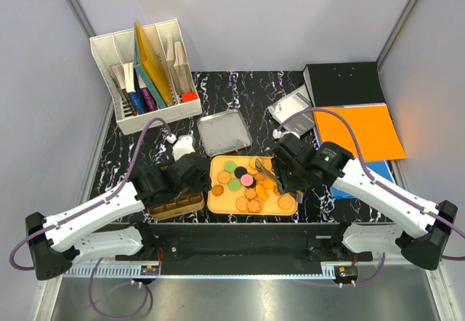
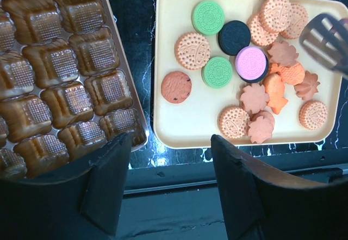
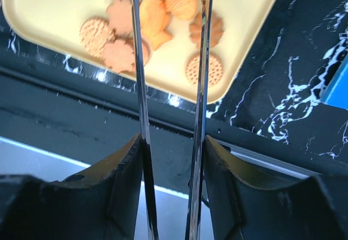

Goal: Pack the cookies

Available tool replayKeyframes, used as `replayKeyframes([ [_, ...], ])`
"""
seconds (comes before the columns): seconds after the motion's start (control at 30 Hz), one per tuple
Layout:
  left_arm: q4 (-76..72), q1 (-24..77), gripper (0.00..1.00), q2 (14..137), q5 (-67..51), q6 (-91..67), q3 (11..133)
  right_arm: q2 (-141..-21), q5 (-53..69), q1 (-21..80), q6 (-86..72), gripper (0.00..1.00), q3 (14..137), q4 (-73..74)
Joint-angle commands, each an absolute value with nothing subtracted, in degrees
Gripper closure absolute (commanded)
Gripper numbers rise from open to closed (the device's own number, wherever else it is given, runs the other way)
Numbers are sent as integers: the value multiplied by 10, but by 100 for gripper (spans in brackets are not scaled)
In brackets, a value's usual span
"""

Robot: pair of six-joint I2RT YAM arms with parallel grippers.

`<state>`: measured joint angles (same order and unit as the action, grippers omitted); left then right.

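Right gripper [image 3: 173, 142] clamps tongs [image 2: 326, 44] above cookies [image 2: 253, 96].

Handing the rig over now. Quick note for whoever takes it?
Left gripper: open, empty, above the gap between insert and tray.
Right gripper: shut on tongs, tips over the tray.
Cookies: all in view lie on the tray.
Done: nothing packed; the insert's visible pockets are empty.
Left: move every cookie into the insert.
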<state>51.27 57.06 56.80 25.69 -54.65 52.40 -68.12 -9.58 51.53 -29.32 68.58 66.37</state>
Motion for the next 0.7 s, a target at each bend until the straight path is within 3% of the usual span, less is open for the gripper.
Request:
replayKeyframes([
  [0.0,524,569,31,537,286,-552,545,-685,-113,567,-323,48,715,681],
  [0.03,525,569,28,534,287,-554,542,-686,-118,584,-330,48,715,680],
  [0.07,526,570,17,526,288,-555,540,-692,-120,591,-334,48,714,680],
  [0.2,526,568,2,509,287,-567,524,-704,-133,604,-341,47,708,677],
  [0.67,532,568,1,475,273,-584,502,-728,-165,605,-338,46,687,678],
])
